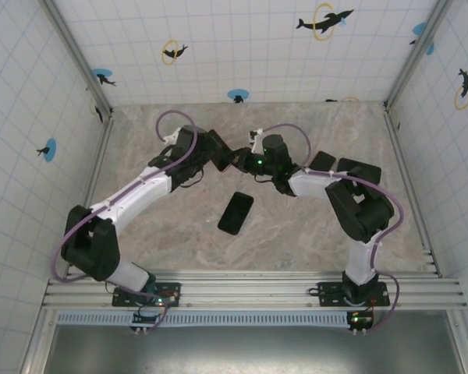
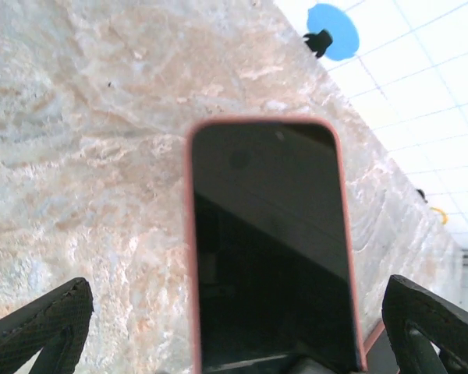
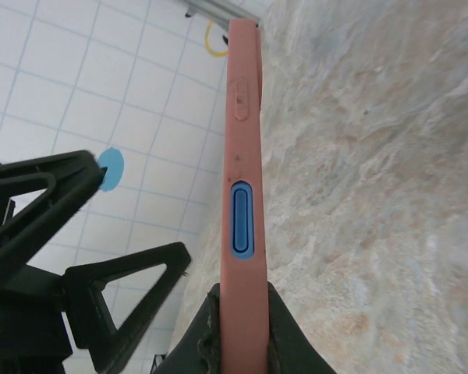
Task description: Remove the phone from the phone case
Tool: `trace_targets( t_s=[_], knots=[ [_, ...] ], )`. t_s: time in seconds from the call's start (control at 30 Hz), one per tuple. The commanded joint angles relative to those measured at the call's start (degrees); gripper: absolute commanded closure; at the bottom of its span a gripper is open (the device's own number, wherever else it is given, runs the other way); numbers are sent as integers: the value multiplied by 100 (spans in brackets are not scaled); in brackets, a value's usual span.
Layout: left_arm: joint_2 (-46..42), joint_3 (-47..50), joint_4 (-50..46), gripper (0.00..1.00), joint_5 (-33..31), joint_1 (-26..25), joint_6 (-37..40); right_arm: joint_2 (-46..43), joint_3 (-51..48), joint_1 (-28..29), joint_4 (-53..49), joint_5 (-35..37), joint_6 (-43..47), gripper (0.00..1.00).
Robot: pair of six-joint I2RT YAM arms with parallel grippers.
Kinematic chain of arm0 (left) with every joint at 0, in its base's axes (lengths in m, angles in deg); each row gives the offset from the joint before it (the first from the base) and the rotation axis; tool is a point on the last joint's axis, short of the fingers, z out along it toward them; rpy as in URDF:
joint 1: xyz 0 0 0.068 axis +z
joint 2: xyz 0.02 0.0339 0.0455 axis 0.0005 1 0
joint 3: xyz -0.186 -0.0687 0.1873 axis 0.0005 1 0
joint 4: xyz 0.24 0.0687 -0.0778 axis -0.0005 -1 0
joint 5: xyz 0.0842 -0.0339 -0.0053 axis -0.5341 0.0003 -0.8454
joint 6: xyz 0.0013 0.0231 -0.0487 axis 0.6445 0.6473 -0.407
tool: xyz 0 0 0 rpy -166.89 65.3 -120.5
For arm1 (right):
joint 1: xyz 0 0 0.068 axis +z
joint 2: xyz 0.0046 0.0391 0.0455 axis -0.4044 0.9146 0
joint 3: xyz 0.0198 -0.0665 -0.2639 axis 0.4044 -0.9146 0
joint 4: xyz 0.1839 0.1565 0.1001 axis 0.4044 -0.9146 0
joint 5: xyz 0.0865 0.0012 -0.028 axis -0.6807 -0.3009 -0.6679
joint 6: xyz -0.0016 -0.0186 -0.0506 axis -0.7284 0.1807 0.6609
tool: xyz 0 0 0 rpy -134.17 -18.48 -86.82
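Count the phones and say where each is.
At least 3: a bare dark phone lying flat on the table; a second phone in the pink case, clamped by the right gripper; a third, dark one flat on the table, partly under the right arm. Others may be hidden.

Bright, even light comes from overhead; shadows on the counter (image 1: 296,226) are soft and pale. At my left wrist the marble looks washed out and the tiled wall (image 2: 421,86) burns nearly white. At my right wrist the phone case (image 3: 244,156) is crisp mid-length (softer nearest the lens), the wall behind slightly blurred.
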Motion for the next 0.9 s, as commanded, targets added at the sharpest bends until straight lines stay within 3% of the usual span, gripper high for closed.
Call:
trace_targets(
  t_s=[0.0,0.17,0.5,0.73,0.87],
  knots=[
    [-323,449,1092,3,757,275,349,-572,-189,-150,742,19,-236,100],
    [-352,956,2145,9,1642,718,459,-832,-511,-299,1329,-18,-826,100],
    [216,963,4293,24,3226,930,101,-1215,-841,-520,2116,-458,-1723,100],
    [591,776,5106,38,3700,930,-247,-1381,-991,-619,2151,-650,-2019,100],
    [775,627,5437,53,4021,924,-403,-1406,-1041,-630,2163,-647,-2098,100]
  ],
)
